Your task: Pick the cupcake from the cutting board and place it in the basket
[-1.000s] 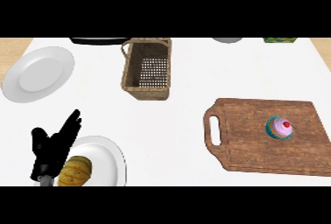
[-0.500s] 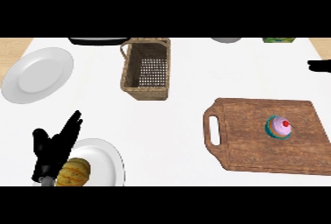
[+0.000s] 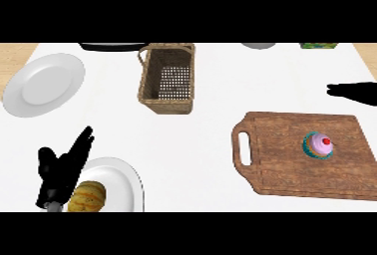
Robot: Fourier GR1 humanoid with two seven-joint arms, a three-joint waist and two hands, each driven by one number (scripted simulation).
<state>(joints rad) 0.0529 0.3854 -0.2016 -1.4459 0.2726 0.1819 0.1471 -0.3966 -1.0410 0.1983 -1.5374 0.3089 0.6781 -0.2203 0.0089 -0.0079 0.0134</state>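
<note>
A cupcake (image 3: 319, 145) with pink frosting, a red cherry and a teal wrapper stands on the right half of the wooden cutting board (image 3: 280, 169). The woven basket (image 3: 168, 78) sits at the back centre, open and with nothing inside. My right hand (image 3: 355, 92) comes in from the right edge above the board's far side, fingers straight and pointing left, holding nothing. At the lower left my left hand (image 3: 62, 169) rests open, fingers up, beside a plate.
A white plate (image 3: 121, 184) at the lower left carries a yellow-brown pastry (image 3: 88, 197). Another white plate (image 3: 43, 84) lies at the back left. A dark pan (image 3: 110, 47), a grey bowl (image 3: 259, 45) and a green item (image 3: 318, 46) line the far edge.
My right hand has come into view from the right edge and moved further left toward the board. The left hand, cupcake and basket have stayed put.
</note>
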